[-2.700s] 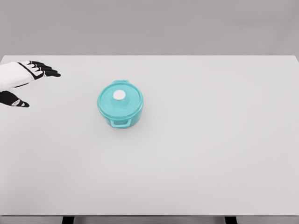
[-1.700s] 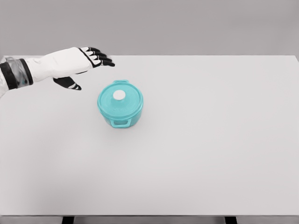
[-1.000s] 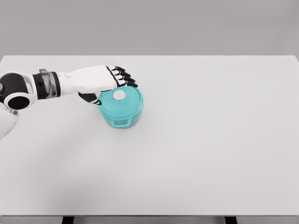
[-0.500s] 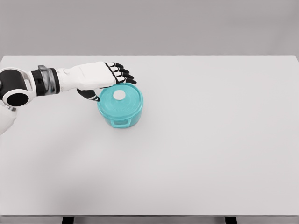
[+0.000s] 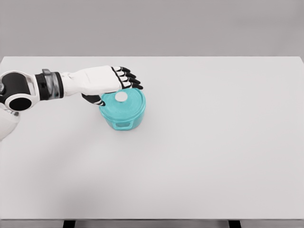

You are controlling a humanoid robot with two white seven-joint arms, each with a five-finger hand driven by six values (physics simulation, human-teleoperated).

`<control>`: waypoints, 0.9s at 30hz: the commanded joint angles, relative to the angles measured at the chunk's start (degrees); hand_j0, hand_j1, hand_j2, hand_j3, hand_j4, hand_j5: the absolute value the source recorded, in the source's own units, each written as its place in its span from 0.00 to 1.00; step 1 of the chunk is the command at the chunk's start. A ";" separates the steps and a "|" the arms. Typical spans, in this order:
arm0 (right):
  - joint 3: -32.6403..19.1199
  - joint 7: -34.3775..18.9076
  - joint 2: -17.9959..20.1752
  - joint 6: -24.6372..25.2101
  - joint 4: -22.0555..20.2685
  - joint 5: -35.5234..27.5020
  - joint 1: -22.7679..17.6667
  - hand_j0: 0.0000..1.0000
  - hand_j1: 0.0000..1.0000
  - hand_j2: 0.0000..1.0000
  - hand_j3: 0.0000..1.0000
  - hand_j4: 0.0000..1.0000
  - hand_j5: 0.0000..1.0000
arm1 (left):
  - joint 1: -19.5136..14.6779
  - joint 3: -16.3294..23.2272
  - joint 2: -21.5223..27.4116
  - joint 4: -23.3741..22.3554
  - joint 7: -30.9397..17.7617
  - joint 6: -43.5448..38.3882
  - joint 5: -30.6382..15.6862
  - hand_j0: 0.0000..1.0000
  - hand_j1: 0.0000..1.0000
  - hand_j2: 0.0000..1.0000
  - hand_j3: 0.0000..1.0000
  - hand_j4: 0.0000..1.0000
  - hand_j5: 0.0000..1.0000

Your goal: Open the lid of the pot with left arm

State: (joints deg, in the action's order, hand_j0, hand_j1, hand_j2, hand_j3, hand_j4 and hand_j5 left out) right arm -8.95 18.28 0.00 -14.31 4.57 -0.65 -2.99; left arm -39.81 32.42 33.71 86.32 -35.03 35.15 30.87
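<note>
Your teal pot (image 5: 122, 112) sits upright left of frame centre, on the upper half of the table (image 5: 199, 156). Lid (image 5: 122, 100) is on and seated flat, with its white round knob (image 5: 121, 97) facing straight up at the lid's middle. The pot is round, so look to the handles for an axis: one loop handle (image 5: 123, 125) sticks out toward the lower edge of the frame, and the opposite one would be on the far side, under the fingers, so you can't make it out. That puts the handle line running roughly top-to-bottom in the frame, tipped a little to the left at the top. Your left hand (image 5: 107, 81) comes in from the left edge, forearm nearly level across the frame, palm down over the pot's upper-left rim. The black fingers (image 5: 129, 80) are loosely fanned and slightly bent, reaching over the far edge of the lid just above the knob; the thumb (image 5: 92, 99) drops beside the pot's left wall. Nothing is gripped; whether the fingertips touch the lid can't be told from this angle. The table is a plain pale-grey slab filling most of the frame, its front edge along the bottom with two dark legs (image 5: 69, 223) showing beneath. Behind it, a flat grey wall (image 5: 190, 26) spans the top.
</note>
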 commanded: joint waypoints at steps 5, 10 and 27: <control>-0.02 0.00 0.00 -0.01 0.00 -0.06 0.00 1.00 1.00 1.00 1.00 1.00 1.00 | -0.09 0.27 0.04 -0.45 0.03 -0.15 0.24 0.90 0.90 0.90 0.90 0.90 0.90; -0.02 0.00 0.00 -0.01 0.00 -0.06 0.00 1.00 1.00 1.00 1.00 1.00 1.00 | 0.26 0.27 0.13 -0.45 0.03 -0.15 0.51 0.88 0.88 0.88 0.88 0.88 0.88; -0.02 0.00 0.00 -0.01 0.00 -0.06 0.00 1.00 1.00 1.00 1.00 1.00 1.00 | 0.53 0.18 -0.40 -1.50 0.03 -0.15 2.88 0.90 0.90 0.90 0.90 0.90 0.90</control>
State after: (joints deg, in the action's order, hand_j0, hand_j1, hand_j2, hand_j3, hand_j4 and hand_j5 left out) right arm -8.95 18.28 0.00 -14.31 4.57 -0.65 -2.99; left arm -39.29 32.68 33.32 84.82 -35.03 35.15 33.99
